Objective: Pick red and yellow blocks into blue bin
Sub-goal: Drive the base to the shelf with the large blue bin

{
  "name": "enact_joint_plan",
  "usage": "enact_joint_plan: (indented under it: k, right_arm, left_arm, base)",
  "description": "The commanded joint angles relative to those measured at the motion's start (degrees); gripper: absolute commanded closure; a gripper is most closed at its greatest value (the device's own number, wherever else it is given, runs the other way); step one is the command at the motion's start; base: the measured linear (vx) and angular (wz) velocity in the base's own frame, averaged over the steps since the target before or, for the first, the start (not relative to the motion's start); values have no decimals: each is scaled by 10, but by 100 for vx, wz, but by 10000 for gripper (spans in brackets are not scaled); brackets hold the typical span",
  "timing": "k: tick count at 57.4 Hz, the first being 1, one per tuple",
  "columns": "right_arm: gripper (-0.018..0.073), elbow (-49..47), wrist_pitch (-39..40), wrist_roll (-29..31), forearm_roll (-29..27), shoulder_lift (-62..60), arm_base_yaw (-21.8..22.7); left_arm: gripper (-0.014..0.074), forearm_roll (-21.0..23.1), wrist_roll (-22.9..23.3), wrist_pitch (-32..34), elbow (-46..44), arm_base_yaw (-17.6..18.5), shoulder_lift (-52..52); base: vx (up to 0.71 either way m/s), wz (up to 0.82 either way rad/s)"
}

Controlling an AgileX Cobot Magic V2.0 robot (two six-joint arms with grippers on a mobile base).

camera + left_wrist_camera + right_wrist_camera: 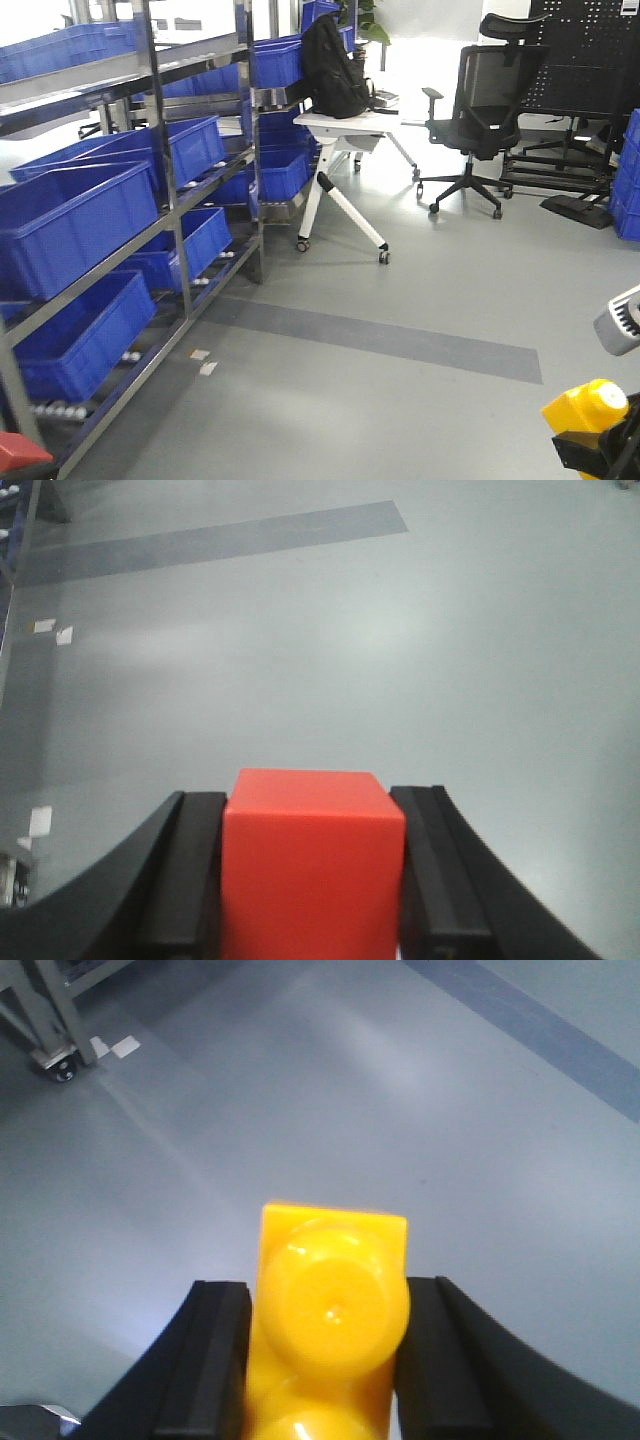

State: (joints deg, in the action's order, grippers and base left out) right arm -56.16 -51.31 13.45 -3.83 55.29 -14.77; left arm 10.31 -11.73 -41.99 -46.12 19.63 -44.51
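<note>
Both pickups are judged complete; both deposits remain outstanding. The red cube (312, 850), plain, matte and crisp-edged, is clamped between the black pads of the left gripper (314, 880) and held clear of the floor (350, 650). The yellow brick (333, 1300), glossy plastic with rounded studs, is clamped likewise in the right gripper (325, 1360). The floor is noted as smooth, grey and faintly reflective. Blue plastic crates (80, 220) are seen on a steel rack (168, 180); the blue bin cannot be singled out in any view.
</note>
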Motion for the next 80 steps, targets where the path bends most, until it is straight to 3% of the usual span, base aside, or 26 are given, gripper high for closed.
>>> enact_joint_plan:
  k: [1, 43, 80]
  right_arm:
    - [312, -16, 36, 1, 1, -7, -1]
    - [312, -16, 36, 1, 1, -7, -1]
    - [312, -16, 36, 1, 1, -7, -1]
  left_arm:
    - [395, 10, 2, 41, -17, 3, 4]
    - [395, 10, 2, 42, -17, 3, 4]
    - [395, 10, 2, 42, -17, 3, 4]
  base:
    - [40, -9]
    - [39, 7]
    - [26, 61]
